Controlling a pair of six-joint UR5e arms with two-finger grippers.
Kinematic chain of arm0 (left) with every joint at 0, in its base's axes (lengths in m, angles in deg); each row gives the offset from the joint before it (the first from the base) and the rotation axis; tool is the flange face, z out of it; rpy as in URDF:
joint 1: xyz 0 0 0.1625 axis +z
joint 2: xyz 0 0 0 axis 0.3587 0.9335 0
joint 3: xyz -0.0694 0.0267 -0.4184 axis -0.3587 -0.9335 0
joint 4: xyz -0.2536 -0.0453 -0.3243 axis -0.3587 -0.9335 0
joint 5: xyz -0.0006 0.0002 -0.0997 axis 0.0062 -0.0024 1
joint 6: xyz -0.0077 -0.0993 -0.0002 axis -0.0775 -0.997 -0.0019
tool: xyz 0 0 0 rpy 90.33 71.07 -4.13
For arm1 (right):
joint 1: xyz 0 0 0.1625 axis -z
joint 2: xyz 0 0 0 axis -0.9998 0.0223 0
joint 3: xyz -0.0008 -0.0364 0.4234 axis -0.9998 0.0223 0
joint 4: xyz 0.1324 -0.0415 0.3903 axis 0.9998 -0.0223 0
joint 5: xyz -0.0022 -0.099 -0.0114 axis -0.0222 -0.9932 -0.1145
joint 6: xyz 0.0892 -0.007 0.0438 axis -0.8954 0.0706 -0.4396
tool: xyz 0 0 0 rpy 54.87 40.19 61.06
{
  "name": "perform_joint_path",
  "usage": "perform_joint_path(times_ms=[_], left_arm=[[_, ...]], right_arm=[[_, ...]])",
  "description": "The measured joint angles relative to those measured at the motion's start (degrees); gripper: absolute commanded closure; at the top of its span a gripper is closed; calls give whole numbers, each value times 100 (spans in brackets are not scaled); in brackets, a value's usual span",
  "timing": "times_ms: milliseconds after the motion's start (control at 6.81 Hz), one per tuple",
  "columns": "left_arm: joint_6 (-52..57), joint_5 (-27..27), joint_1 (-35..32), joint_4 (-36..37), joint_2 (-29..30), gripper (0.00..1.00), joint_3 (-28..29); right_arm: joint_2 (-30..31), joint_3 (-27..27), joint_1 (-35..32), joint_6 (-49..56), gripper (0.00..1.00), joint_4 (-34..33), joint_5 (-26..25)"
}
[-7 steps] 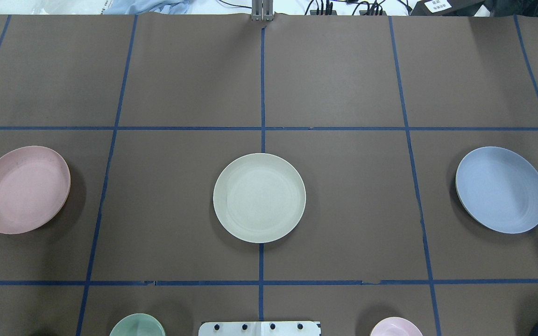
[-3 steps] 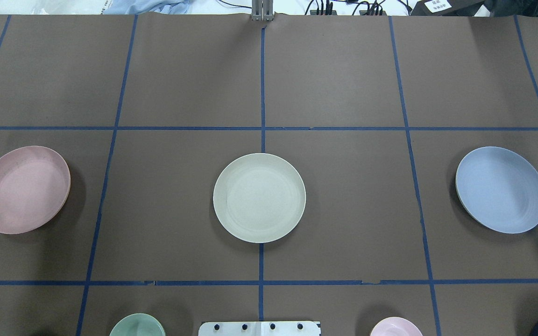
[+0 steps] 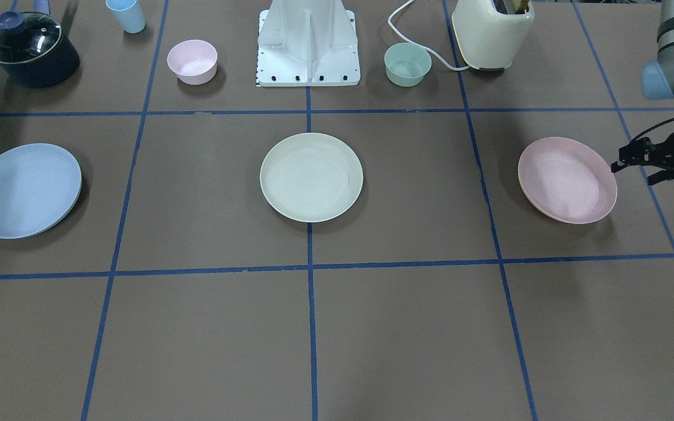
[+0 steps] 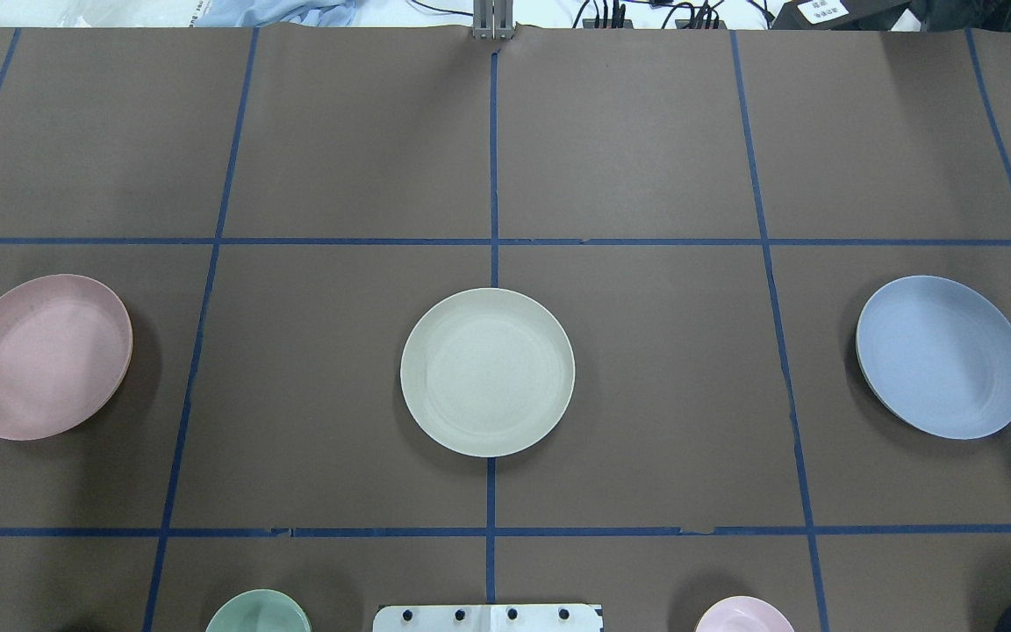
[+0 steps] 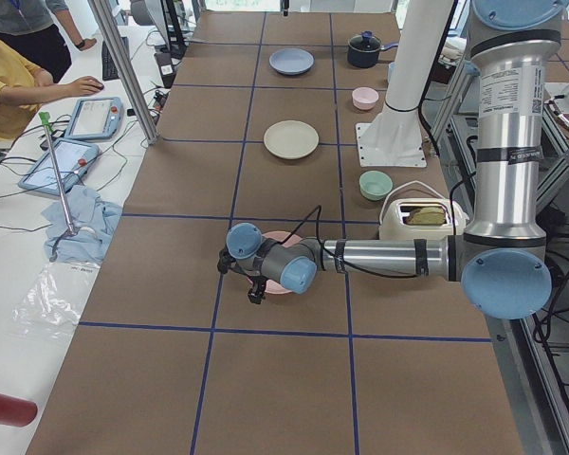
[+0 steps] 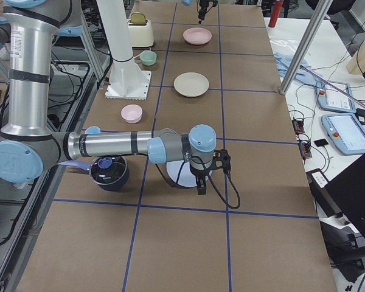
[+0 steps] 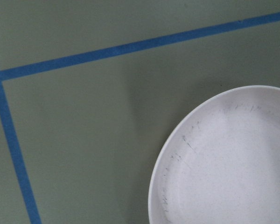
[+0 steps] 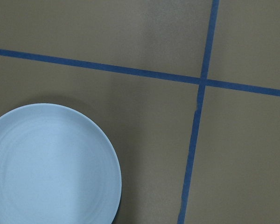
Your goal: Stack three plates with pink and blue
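The three plates lie apart in one row. The cream-white plate (image 4: 487, 371) is in the middle, the pale pink plate (image 4: 43, 355) on my left and the light blue plate (image 4: 942, 355) on my right. My left gripper (image 3: 618, 162) hovers just outside the pink plate's (image 3: 567, 180) outer rim, its jaws apart and empty. Its wrist view shows the pink plate's edge (image 7: 224, 163). My right gripper (image 6: 201, 182) shows in the exterior right view, above the blue plate's outer side; I cannot tell its state. Its wrist view shows that plate (image 8: 51, 163).
Along the robot's side stand a lidded dark pot (image 3: 30, 49), a blue cup (image 3: 126, 16), a small pink bowl (image 3: 192, 61), the white robot base (image 3: 308, 44), a small green bowl (image 3: 408, 64) and a cream toaster (image 3: 492, 34).
A tip of my left gripper has come into the overhead view at the left edge, beside the pink plate. The plates have not moved.
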Motion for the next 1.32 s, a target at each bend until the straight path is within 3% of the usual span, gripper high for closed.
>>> perform_joint_path(times_ms=[1175, 1322], left_arm=[[-52, 22, 336, -113, 180, 4, 495], [-52, 23, 391, -136, 234, 35, 574]], right_arm=[[0, 14, 88, -1, 0, 1, 0], [0, 7, 97, -1, 0, 3, 0]])
